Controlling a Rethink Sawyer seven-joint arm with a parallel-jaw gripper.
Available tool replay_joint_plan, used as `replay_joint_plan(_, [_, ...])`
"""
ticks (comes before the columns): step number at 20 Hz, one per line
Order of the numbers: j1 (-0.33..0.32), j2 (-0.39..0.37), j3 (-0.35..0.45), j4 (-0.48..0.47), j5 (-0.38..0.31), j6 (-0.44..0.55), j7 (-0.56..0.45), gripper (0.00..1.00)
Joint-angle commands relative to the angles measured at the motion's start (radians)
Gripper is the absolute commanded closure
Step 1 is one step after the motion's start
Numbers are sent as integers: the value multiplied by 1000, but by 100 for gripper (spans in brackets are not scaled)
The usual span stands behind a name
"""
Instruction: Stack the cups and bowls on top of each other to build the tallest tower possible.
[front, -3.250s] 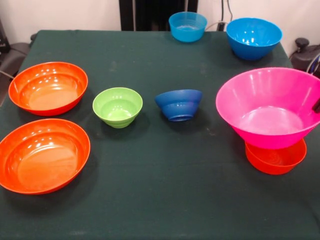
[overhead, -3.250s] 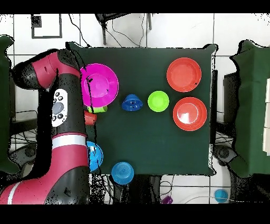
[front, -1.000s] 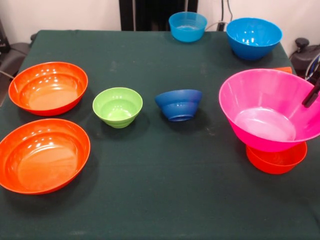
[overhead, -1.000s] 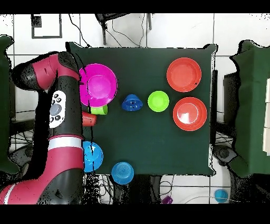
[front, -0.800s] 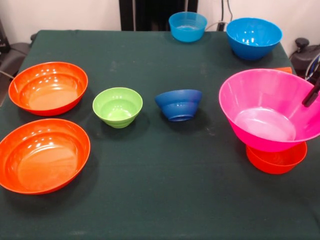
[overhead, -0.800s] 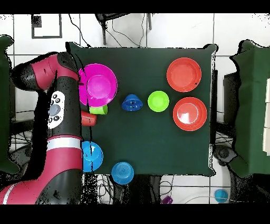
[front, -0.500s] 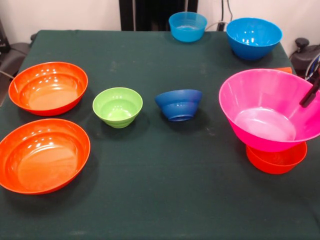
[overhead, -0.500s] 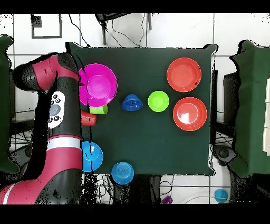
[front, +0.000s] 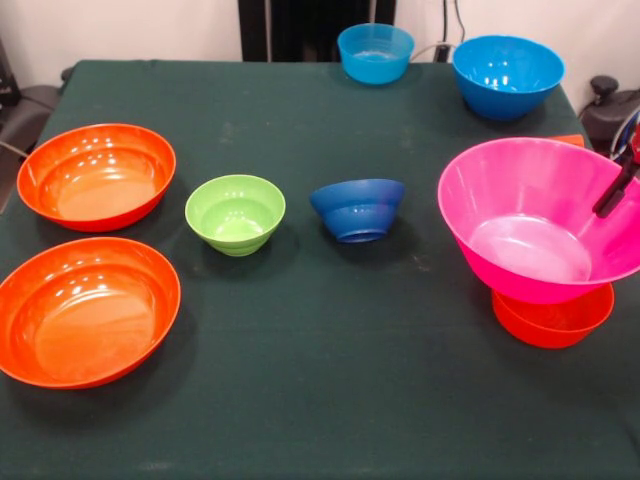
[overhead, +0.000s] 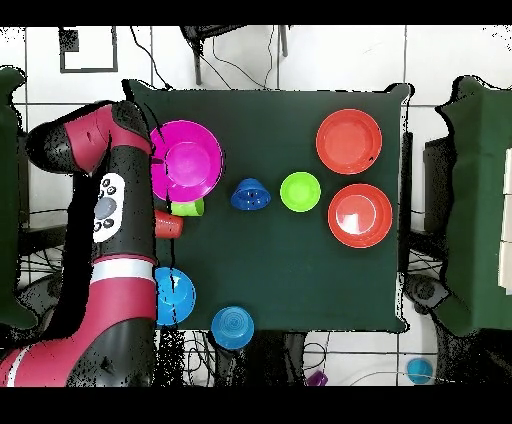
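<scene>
jaws: we can't tell how open, only a dark tip of the gripper (front: 612, 198) shows at the rim of the big glossy pink plastic bowl (front: 535, 225) | bowl: tilted on the smaller orange plastic bowl (front: 553, 322), table's right edge in front view | arm: red and black arm (overhead: 115, 230) bends over that table side in overhead view

pink bowl (front: 530, 225) tilted atop orange bowl (front: 553, 320)
</scene>
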Motion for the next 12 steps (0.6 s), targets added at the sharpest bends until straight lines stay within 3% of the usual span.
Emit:
replay_joint_plan(1, [10, -12, 49, 111, 8, -81, 167, 0])
replay_joint_plan(4, [14, -10, 48, 112, 12, -95, 183, 0])
replay_joint_plan(12, [17, 86, 39, -14, 29, -104, 237, 0])
